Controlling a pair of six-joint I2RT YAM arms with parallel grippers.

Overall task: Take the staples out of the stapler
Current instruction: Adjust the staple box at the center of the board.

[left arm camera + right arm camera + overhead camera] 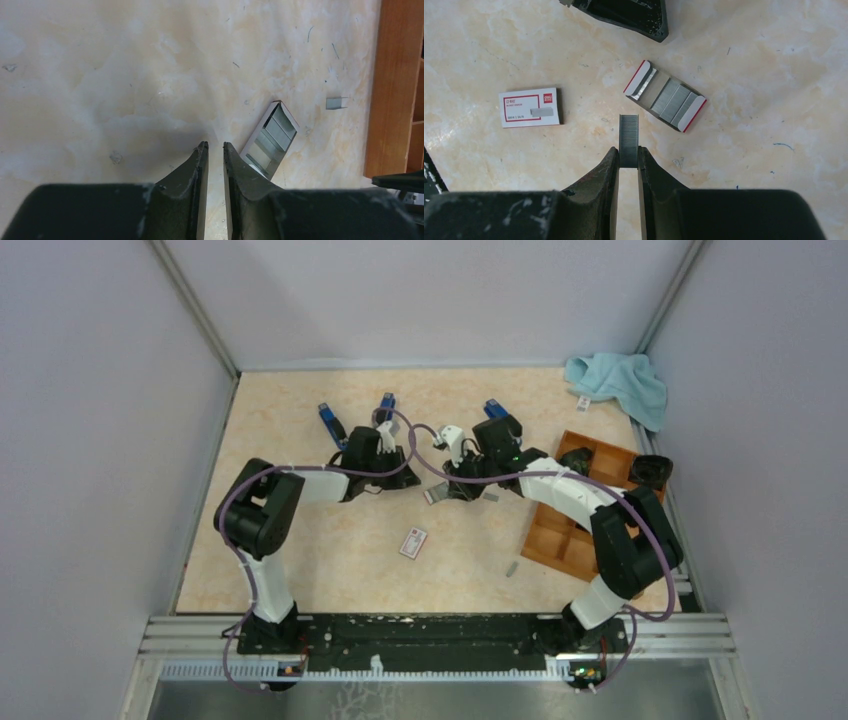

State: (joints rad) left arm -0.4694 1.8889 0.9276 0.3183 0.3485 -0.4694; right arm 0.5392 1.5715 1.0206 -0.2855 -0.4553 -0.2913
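Note:
My right gripper [628, 149] is shut on a short grey strip of staples [628, 131], which sticks out past the fingertips well above the table. Beyond it lies an open staple tray [665, 96] with red ends, with more staple strips lying side by side in it. My left gripper [215, 145] hovers left of the same tray [270, 140]. Its jaws are closed to a thin slit with nothing between them. Three blue staplers [330, 422] [387, 403] [494, 408] lie at the back of the table, apart from both grippers.
A small white box with a red label [530, 107] lies left of the held strip. A loose staple piece [336, 103] lies near the wooden compartment tray [580, 515] at the right. A teal cloth [618, 380] sits in the back right corner.

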